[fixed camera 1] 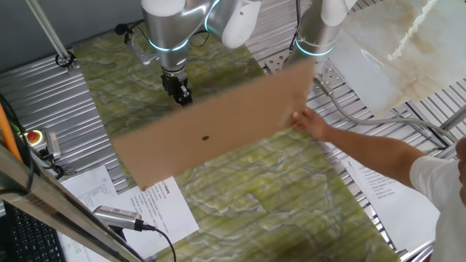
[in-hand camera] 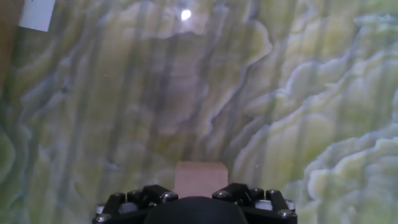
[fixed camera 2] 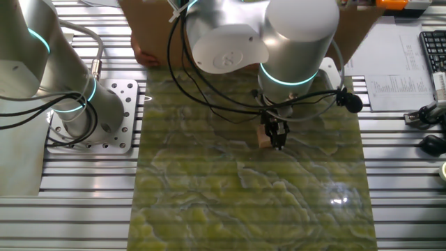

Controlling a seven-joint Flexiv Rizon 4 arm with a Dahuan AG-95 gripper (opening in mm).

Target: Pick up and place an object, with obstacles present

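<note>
The small tan wooden cube sits just beyond the fingers of my gripper, low over the green marbled mat. In the hand view the cube shows beyond the gap between the two dark fingertips, and my gripper is open, not shut on it. In one fixed view my gripper is just behind the far edge of the large brown cardboard sheet, and the cube is hidden there. A person's hand holds the sheet tilted above the mat. The sheet also shows in the other fixed view.
A second robot arm stands on its base beside the mat. White printed papers, a microphone-like device and a keyboard lie on the slatted table around the mat.
</note>
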